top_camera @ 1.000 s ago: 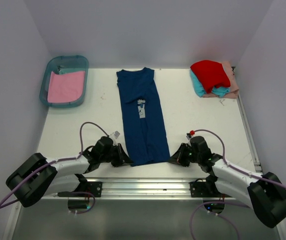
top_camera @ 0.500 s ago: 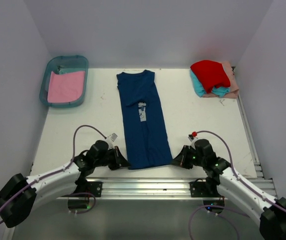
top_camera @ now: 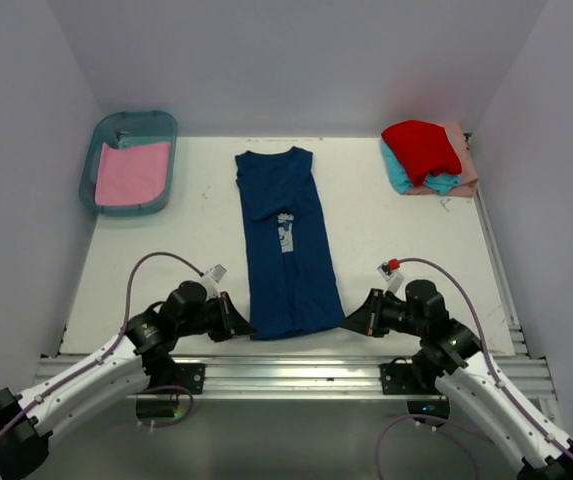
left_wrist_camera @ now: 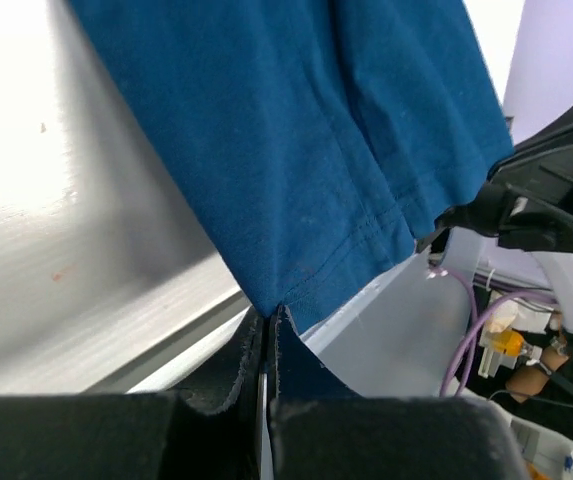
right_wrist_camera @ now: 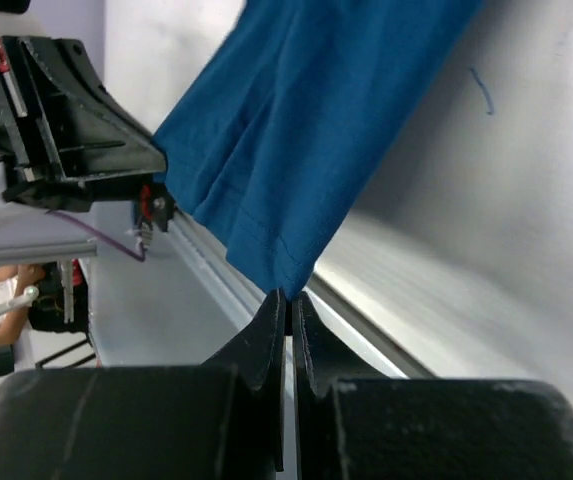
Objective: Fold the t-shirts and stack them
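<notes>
A navy blue t-shirt point(top_camera: 284, 245) with a pale square print lies lengthwise down the middle of the table, folded into a long strip. My left gripper point(top_camera: 242, 324) is shut on its near left hem corner point(left_wrist_camera: 271, 303). My right gripper point(top_camera: 351, 322) is shut on the near right hem corner point(right_wrist_camera: 284, 287). Both corners are lifted slightly at the table's front edge. A plain pink t-shirt point(top_camera: 131, 172) lies in the bin. Red point(top_camera: 421, 148), teal point(top_camera: 398, 174) and peach point(top_camera: 463, 160) t-shirts sit folded in a pile at the back right.
The teal translucent bin point(top_camera: 159, 121) stands at the back left corner. A metal rail point(top_camera: 296, 368) runs along the table's near edge below the shirt hem. White walls close in on three sides.
Both grippers have risen, lifting the navy shirt's hem a little higher. The left jaws closed fully on the corner. Both arms have moved up.
</notes>
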You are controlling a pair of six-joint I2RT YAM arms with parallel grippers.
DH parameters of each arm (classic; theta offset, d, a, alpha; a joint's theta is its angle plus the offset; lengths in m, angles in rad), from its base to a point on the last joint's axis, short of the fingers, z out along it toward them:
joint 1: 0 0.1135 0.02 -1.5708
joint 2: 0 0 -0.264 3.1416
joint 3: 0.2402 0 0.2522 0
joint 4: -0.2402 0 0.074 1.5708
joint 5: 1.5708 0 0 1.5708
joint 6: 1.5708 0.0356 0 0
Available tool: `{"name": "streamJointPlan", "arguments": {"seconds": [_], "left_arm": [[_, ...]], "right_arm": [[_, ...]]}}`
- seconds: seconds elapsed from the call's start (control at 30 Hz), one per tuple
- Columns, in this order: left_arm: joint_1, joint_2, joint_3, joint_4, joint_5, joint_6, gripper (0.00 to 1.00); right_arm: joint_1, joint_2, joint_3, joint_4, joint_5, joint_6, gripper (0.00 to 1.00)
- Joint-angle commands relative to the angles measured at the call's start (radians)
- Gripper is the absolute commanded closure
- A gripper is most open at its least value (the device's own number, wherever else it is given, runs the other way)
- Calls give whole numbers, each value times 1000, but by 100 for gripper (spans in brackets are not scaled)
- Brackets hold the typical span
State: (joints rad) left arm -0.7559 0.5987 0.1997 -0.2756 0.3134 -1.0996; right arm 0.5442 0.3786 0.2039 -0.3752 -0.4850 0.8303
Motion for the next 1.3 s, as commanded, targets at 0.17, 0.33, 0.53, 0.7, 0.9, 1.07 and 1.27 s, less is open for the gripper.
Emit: {"name": "streamJointPlan", "arguments": {"seconds": [0.17, 0.33, 0.53, 0.7, 0.9, 1.07, 1.27], "left_arm": [[-6, -99, 208, -166, -152, 58, 100], [-6, -33, 270, -171, -229, 148, 100], [-7, 47, 282, -93, -384, 265, 100], [-5, 148, 267, 81, -522, 374, 100], [13, 285, 251, 323, -570, 486, 100], [79, 386, 221, 481, -522, 526, 100], [185, 487, 208, 587, -446, 543, 100]], "right_arm": [[5, 15, 175, -77, -3, -124, 100], [7, 212, 245, 59, 55, -209, 100], [3, 485, 327, 272, 172, -293, 100], [5, 693, 403, 435, 220, -342, 100], [2, 891, 506, 508, 241, -379, 100], [2, 971, 548, 547, 273, -375, 100], [-1, 1040, 583, 547, 351, -364, 100]]}}
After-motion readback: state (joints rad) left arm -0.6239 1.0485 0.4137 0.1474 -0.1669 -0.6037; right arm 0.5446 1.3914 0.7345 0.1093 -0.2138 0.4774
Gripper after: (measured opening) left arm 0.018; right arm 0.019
